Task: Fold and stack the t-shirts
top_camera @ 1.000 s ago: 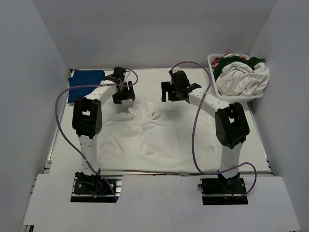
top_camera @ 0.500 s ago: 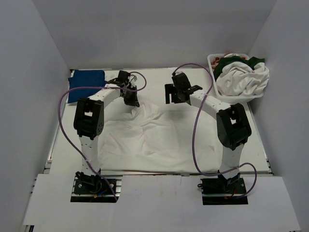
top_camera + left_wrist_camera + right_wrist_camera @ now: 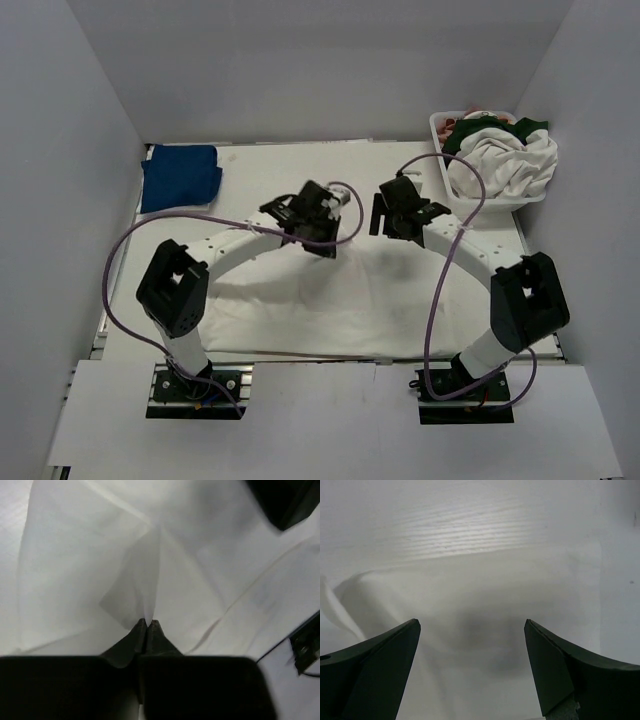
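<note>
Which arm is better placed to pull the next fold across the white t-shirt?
Left. The left tool is shut on a pinched ridge of the white t-shirt; the right tool hangs wide open over the cloth, gripping nothing.

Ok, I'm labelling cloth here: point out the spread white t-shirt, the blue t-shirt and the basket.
white t-shirt (image 3: pixel 330 315), top view, flat near part
blue t-shirt (image 3: pixel 180 177), top view, middle of the fold
basket (image 3: pixel 436 122), top view, far left rim corner

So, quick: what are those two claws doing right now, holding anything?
Left gripper: closed, pinching a fold of the white t-shirt.
Right gripper: open, holding nothing, above the same shirt.
</note>
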Controlling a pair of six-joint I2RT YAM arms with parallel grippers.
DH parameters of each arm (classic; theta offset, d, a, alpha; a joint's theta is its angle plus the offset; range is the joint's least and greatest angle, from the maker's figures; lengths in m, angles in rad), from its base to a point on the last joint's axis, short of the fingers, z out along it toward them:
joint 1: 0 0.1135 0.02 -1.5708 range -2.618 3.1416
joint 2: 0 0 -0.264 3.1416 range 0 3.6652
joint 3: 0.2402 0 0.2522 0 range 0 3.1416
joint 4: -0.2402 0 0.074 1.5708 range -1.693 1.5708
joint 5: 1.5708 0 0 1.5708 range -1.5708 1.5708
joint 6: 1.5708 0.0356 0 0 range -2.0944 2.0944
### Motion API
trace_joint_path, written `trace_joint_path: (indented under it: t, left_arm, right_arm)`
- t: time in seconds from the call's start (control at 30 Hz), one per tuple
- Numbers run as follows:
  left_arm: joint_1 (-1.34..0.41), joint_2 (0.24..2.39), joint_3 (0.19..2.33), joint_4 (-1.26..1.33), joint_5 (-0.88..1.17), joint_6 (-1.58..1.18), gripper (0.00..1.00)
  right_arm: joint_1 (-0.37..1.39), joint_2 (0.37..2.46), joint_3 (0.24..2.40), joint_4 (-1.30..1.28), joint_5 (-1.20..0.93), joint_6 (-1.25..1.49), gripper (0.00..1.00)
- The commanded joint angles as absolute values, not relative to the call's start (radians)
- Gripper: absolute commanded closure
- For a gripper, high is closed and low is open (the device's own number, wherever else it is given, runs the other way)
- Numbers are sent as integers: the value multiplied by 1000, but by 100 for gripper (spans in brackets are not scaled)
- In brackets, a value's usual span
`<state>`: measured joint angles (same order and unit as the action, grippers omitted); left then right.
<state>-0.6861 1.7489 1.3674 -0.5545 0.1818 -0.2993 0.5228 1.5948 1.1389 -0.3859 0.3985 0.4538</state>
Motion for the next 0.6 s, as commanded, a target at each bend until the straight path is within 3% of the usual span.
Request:
trace_joint_path:
  t: [0.0, 0.1, 0.13, 0.4, 0.57]
  left_arm:
    - [-777, 1747, 1309, -646, 120, -347, 80]
    - [-843, 1747, 1270, -678, 92, -382, 26]
    - [-874, 1747, 1261, -692, 78, -396, 2]
    - [-900, 1589, 1187, -631, -18, -431, 0]
    - [-900, 1667, 1222, -603, -28, -420, 2]
  right_arm:
    - [517, 1505, 1066, -440, 485, 563, 10]
    - [512, 1442, 1017, -436, 486, 609, 10]
    - [514, 1428, 985, -431, 477, 612, 10]
    - [520, 1333, 922, -285, 259, 494, 10]
    - [517, 1318, 894, -301, 284, 506, 10]
